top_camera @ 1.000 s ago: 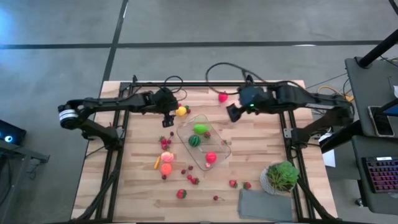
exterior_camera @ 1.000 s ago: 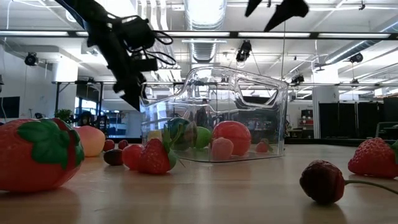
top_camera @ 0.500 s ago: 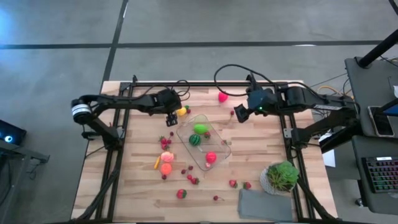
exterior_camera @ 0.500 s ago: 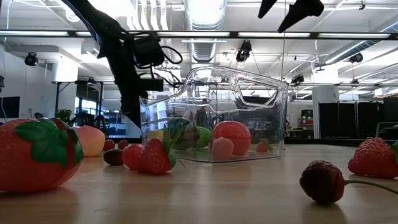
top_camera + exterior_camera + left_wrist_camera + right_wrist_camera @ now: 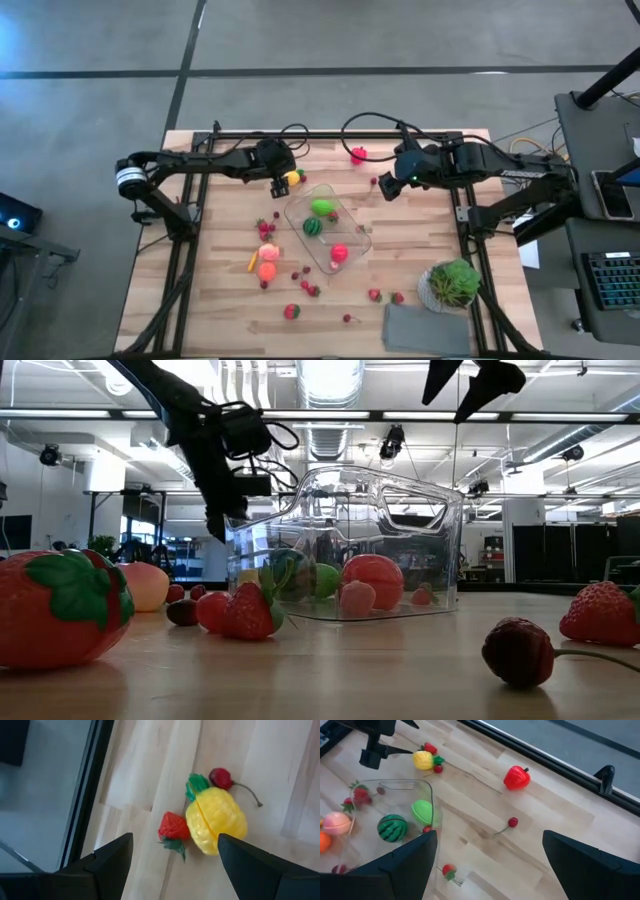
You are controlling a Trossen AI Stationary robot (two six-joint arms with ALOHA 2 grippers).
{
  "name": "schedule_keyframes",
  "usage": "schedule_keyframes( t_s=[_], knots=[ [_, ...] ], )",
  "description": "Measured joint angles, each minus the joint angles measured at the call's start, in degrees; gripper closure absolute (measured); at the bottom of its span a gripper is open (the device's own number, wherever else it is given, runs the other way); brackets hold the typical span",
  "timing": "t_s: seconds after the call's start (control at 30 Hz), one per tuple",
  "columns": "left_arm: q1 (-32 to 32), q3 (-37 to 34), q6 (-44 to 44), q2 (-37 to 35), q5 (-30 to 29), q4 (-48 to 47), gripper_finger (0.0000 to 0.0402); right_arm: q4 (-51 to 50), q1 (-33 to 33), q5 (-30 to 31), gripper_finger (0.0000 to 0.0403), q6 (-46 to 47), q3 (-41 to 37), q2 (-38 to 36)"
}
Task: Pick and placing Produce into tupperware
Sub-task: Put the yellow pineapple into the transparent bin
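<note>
High view: your left gripper (image 5: 276,186) has slid in beside the yellow pineapple (image 5: 291,179), fingers spread and empty, while your right gripper (image 5: 384,187) has drawn back from the clear tub (image 5: 352,232) — also wide, empty — so the pineapple looks next.

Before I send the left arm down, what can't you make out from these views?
- High view: the left gripper covers part of the yellow fruit; its gap isn't readable there.
- Left wrist view: the picture's lower edge cuts off the finger bases.
- Low view: the tupperware wall blurs the produce inside.
- Right gripper: nothing visible between its fingers.
</note>
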Motion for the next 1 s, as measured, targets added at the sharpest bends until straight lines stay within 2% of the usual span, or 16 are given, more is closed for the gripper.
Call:
schedule_keyframes(
  t_s=[0.27,0.5,0.67,0.87,1.0],
  knots=[
    [-0.4,1.6,-0.7,0.0,-0.5,0.2,0.0126,-3.1,0.0,0.2,0.0049,0.2,0.0,0.0],
    [-0.3,1.4,-4.5,0.2,10.0,0.2,0.0126,-4.0,0.0,0.2,0.0049,0.2,0.0,0.0],
    [0.6,1.3,-4.0,0.2,11.8,0.2,0.0126,-4.2,0.0,0.2,0.0049,0.1,0.0,0.0],
    [4.9,1.2,-1.3,0.2,14.3,0.2,0.0126,-4.2,0.0,0.2,0.0049,0.0,0.0,0.0],
    [7.7,1.2,-1.0,0.2,21.4,0.1,0.0126,-4.5,0.0,0.2,0.0049,0.0,0.0,0.0]
  ],
)
